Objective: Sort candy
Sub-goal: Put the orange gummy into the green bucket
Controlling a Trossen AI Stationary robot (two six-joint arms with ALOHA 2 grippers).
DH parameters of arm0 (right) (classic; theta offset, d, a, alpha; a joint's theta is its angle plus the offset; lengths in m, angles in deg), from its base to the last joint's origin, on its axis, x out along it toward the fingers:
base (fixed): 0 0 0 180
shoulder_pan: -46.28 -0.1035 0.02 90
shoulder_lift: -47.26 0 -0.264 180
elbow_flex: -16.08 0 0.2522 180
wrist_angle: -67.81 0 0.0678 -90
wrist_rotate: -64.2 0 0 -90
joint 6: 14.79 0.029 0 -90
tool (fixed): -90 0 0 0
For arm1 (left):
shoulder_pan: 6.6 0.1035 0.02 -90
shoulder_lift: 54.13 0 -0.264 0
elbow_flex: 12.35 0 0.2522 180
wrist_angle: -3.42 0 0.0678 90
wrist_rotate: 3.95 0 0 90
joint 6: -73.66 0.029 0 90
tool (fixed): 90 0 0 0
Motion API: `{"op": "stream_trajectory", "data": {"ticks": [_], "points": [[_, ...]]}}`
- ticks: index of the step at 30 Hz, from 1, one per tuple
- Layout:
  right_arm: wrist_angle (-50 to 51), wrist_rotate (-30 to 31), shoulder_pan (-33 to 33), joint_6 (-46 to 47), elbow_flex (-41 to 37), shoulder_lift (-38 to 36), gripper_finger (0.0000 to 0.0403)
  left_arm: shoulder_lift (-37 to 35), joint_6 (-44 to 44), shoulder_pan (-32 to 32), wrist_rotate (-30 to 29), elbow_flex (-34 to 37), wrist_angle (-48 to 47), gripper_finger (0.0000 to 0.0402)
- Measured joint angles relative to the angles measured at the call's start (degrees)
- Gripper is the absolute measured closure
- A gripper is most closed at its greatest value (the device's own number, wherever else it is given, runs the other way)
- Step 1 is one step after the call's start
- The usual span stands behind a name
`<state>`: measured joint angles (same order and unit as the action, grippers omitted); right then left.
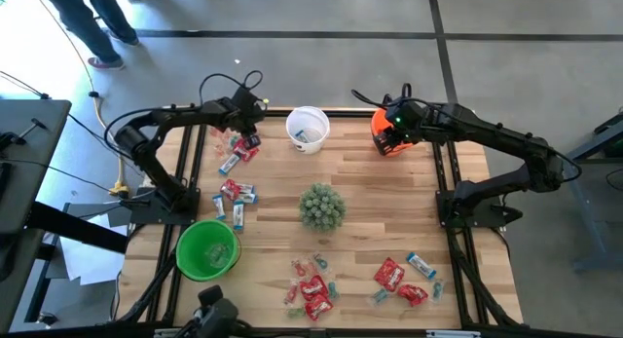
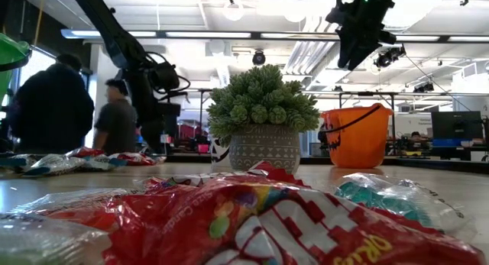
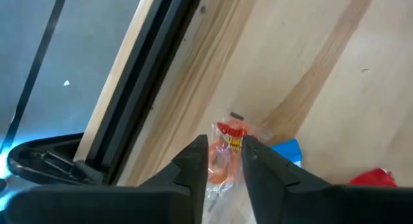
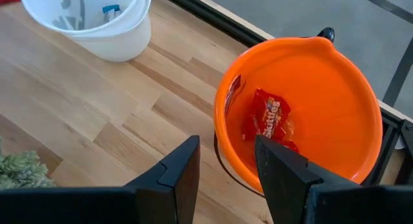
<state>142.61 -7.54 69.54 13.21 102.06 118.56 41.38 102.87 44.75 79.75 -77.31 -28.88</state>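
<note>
Left gripper (image 3: pixel 224 161): jaws slightly spread, tips straddling one small red-and-orange wrapped sweet (image 3: pixel 227 146) on the desk (image 3: pixel 310 50). Whether the pads actually touch it cannot be told; it looks loose between them rather than pinched. This is near the desk's far left corner, just inside the black frame rail (image 3: pixel 139 88), with a blue wrapper (image 3: pixel 287 150) and a red packet (image 3: pixel 374 179) close beside.

Right gripper (image 4: pixel 226 166): jaws spread, empty, hovering over the near rim of the orange bucket (image 4: pixel 361 121) at the far right corner. Red packets (image 4: pixel 268 117) already lie inside it. The white bucket (image 4: pixel 116 43) stands along the far edge with a blue-white piece in it; the green bucket (image 1: pixel 206 248) stands near the left edge.

Handling, judged: the sweet is very light, its film crinkly, slick and easily crushed or flicked away. Best taken across the narrow middle of the body, not by the twisted ends.

Orientation: its long axis appears to run along the gap between the fingers, pointing away from the wrist towards the frame rail, so the jaws would close across its short side.

Remaining candy: a cluster by the left gripper (image 1: pixel 238 153), another midway along the left edge (image 1: pixel 236 197), two piles along the near edge (image 1: pixel 311 289) (image 1: pixel 404 278). The plant (image 1: pixel 321 206) sits mid-desk.
</note>
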Motion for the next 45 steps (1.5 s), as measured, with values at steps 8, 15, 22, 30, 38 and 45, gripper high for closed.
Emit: {"op": "stream_trajectory", "data": {"ticks": [8, 15, 22, 30, 38, 45], "points": [[0.0, 0.0, 0.0, 0.0, 0.0, 0.0, 0.0258, 2.52, 0.0, 0.04, -2.38, 0.0, 1.36, 0.0261], [-0.02, 0.0, 0.0, 0.17, 0.0, 0.0, 0.0258, 2.69, -1.32, 1.08, -1.38, 0.0, 2.94, 0.023], [-0.02, 0.0, 0.0, 0.17, 0.0, 0.0, 0.0258, 4.83, -3.65, 1.9, 1.37, -0.28, 0.76, 0.0218], [-0.02, 0.0, 0.0, 0.2, 0.0, 0.0, 0.0258, 6.47, -5.31, 1.98, 3.76, -0.24, 0.71, 0.0221], [-0.02, 0.0, 0.0, 0.2, 0.0, 0.0, 0.0258, 6.32, -8.25, 1.84, 4.91, -0.15, 0.01, 0.0321], [-0.04, 0.0, 0.0, 0.2, 0.0, 0.0, 0.0258, 5.72, -14.75, 1.77, 4.95, -0.12, -1.43, 0.0389]]}}
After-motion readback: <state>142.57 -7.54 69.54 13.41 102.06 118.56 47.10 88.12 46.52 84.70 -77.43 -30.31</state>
